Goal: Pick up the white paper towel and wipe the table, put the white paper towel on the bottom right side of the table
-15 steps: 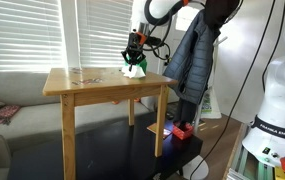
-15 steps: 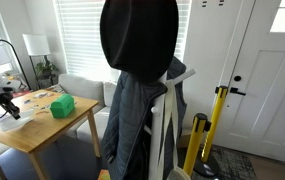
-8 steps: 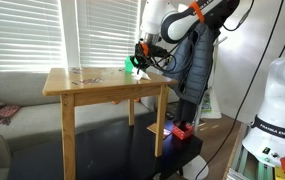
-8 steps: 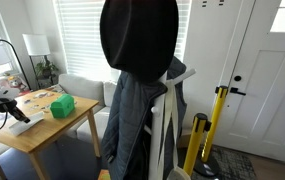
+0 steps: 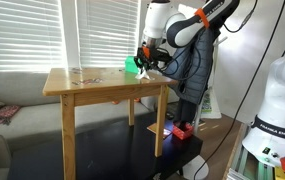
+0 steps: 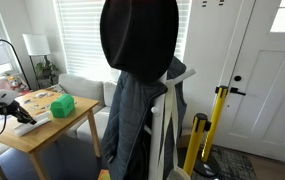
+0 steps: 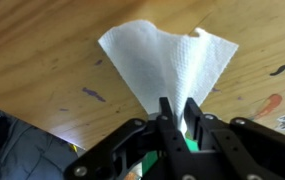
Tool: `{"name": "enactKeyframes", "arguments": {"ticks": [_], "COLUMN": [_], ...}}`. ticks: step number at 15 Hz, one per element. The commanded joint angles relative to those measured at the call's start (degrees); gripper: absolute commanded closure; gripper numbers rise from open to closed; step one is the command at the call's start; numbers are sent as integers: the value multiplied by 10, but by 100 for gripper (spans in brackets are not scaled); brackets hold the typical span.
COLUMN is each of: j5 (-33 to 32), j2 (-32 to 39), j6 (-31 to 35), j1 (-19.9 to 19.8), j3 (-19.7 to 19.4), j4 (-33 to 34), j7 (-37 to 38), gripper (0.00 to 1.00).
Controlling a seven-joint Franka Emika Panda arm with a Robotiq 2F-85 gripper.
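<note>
The white paper towel (image 7: pixel 167 58) is spread out on the wooden table (image 7: pixel 42 50), with its narrow end between my fingers. My gripper (image 7: pixel 179 108) is opening to let go of it. In both exterior views my gripper (image 5: pixel 147 62) (image 6: pixel 4 112) is low over the table (image 5: pixel 102 88) near one end, and the towel (image 6: pixel 36 120) trails from it on the tabletop (image 6: pixel 44 138). A green block (image 5: pixel 132 65) (image 6: pixel 62 105) sits on the table close behind the gripper.
A coat rack with a dark jacket (image 5: pixel 194 50) (image 6: pixel 137 95) and a black hat (image 6: pixel 137 35) stands right beside that table end. The jacket (image 7: pixel 12 140) and the table edge show in the wrist view. Paint marks (image 7: pixel 94 94) dot the wood. A sofa (image 5: pixel 12 92) lies behind.
My gripper has moved with the towel a little closer to the table end by the jacket. The towel has slid along the tabletop.
</note>
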Motion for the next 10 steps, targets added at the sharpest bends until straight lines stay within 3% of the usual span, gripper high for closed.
{"name": "enactKeyframes", "arguments": {"ticks": [1,7,10], "j5": [11,74,143], "j2": [-37,-101,-133], "j6": [-1,-4,-10], "j1": [-10,-9,-5], "j3": [17,32,40], "j4": [-22,-36,-51], "j7": [-8,-94,-176], "gripper": [47,6,0]}}
